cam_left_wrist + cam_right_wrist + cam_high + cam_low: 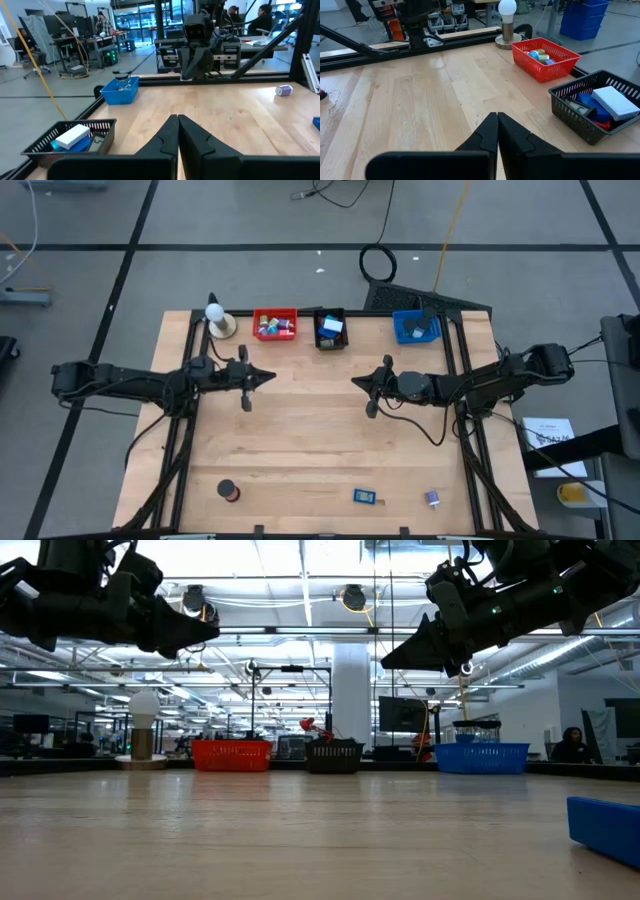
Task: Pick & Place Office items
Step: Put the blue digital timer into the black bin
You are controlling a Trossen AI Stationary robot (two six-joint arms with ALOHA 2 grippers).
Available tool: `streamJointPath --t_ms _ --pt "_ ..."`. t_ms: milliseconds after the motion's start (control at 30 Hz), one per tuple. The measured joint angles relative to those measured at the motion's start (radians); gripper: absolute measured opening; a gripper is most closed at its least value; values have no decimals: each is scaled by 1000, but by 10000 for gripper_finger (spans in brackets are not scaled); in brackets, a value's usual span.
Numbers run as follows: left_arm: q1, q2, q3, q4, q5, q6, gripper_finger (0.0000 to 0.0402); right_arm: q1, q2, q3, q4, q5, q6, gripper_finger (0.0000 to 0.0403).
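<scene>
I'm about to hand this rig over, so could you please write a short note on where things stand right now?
Left gripper: fingers shut, empty, raised over the table's middle.
Right gripper: fingers shut, empty, facing it.
Done: items already sit in the red bin, black bin and blue bin along the far edge.
Left: three pieces on the near edge: a black roll, a blue block, a small purple piece.

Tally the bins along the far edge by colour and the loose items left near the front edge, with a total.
Red bin: 1
Black bin: 1
Blue bin: 1
Black roll, loose: 1
Blue piece, loose: 1
Purple piece, loose: 1
Total: 6
</scene>
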Motion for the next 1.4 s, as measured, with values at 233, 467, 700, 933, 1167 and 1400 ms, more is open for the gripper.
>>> streamJointPath --t_ms 233,467,700,933,1167,1400 --pt "0 -4 -9 -4 0 -22 35 0 0 0 23 1 -11 4" --pt "0 -4 -9 -4 0 -27 26 -2 0 0 134 1 -32 4" --pt "0 -2 -9 17 -8 -24 4 0 -34 90 -63 -60 84 1" --pt "0 -2 -9 24 -37 -7 27 112 -2 415 -821 137 253 1" --pt "0 -2 -9 17 -37 -11 41 246 18 535 -1137 135 460 0" --pt "0 -2 -9 17 -37 -8 42 359 17 557 -1341 131 734 0"
